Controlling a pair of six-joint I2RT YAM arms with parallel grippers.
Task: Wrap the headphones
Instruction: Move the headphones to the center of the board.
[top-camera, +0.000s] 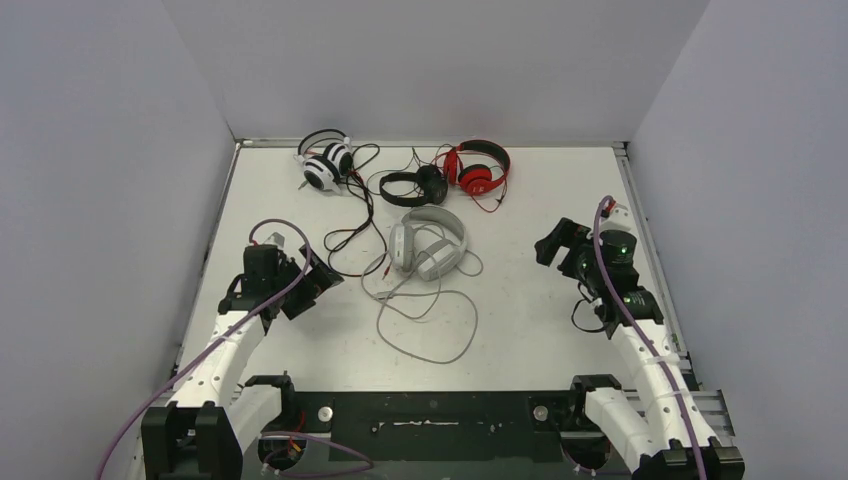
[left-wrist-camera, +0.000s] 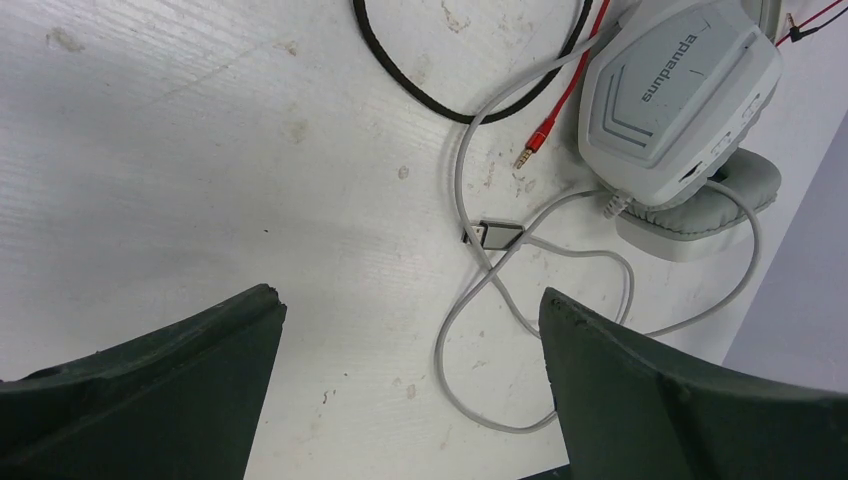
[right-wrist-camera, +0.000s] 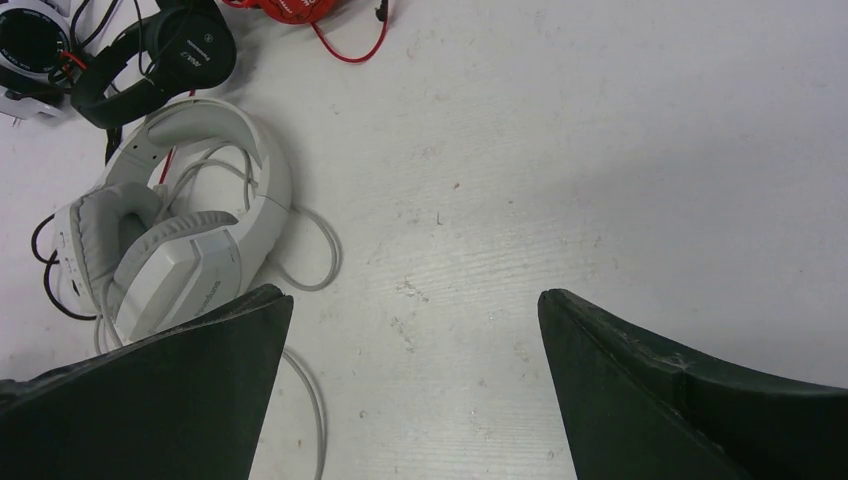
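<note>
The light grey headphones (top-camera: 428, 243) lie mid-table, their grey cable (top-camera: 430, 325) loose in loops toward me. In the left wrist view one grey earcup (left-wrist-camera: 680, 90) lies at upper right, with the cable's USB plug (left-wrist-camera: 497, 234) and a red jack plug (left-wrist-camera: 535, 142) nearby. The white-and-black headphones (top-camera: 325, 160), all black headphones (top-camera: 415, 186) and red headphones (top-camera: 478, 167) lie at the back, cables tangled. My left gripper (top-camera: 322, 283) is open and empty, left of the grey cable. My right gripper (top-camera: 552, 243) is open and empty, right of the grey headphones (right-wrist-camera: 180, 230).
Grey walls close in the table on three sides. A thin black cable (left-wrist-camera: 440, 95) and a red cable (top-camera: 350, 240) trail over the table between the back headphones and my left gripper. The table edge rail (top-camera: 640, 210) runs close by my right arm.
</note>
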